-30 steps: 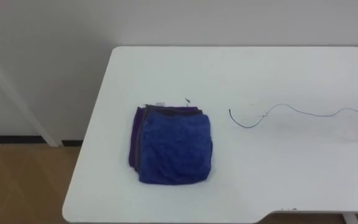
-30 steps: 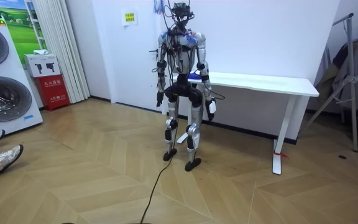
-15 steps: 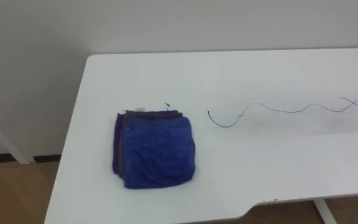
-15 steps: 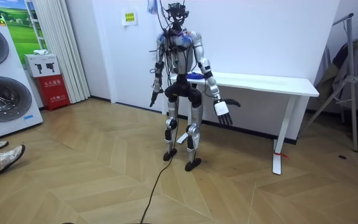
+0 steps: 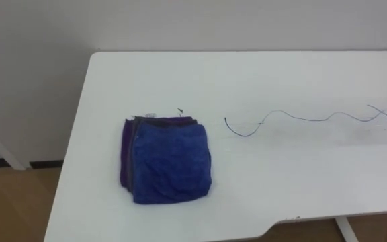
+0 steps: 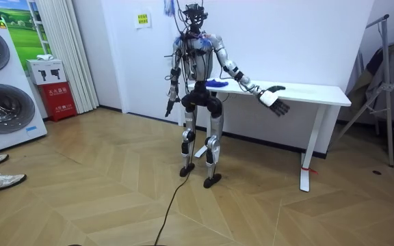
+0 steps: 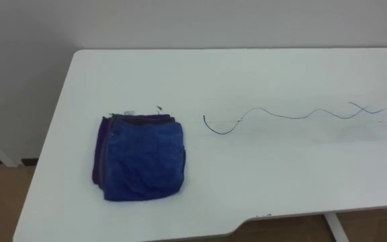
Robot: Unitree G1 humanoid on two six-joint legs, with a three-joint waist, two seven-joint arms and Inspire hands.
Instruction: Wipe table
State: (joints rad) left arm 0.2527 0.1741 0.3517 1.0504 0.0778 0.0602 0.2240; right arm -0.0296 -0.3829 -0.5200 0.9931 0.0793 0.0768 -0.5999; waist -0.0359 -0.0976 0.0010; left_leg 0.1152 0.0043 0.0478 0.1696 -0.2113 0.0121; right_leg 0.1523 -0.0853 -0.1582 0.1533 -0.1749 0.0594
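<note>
Right hand (image 6: 273,96): the fingers (image 6: 282,107) are straight and loosely spread, holding nothing and slanting down toward the room view's right. The hand hangs in the air just off the front edge of the table (image 5: 281,175), about midway along it, and touches neither the top nor the cloth. The right arm is stretched out sideways from the shoulder at about tabletop height, along the front edge.

Left hand (image 6: 168,111): it hangs low beside the hip, off the table's left end, with the arm straight down. Whether its fingers are wide or curled cannot be told.

Stance: the robot stands upright at the left end of the table, facing it and the wall behind it.

Folded cloth (image 5: 170,161): a blue pad, nearly square and slightly longer from front to back, so its long axis runs from the front edge toward the far edge. Its sides lie roughly parallel to the table's edges. It rests flat near the left end, closer to the front edge than to the far edge. A purple layer shows along its left side and far side, and a small white tag (image 5: 150,115) sits at its far left corner.

Wavy line (image 5: 301,118): thin and dark, it starts just right of the cloth's far right corner and runs along the tabletop toward the right end. Mark or thread, cannot tell.
</note>
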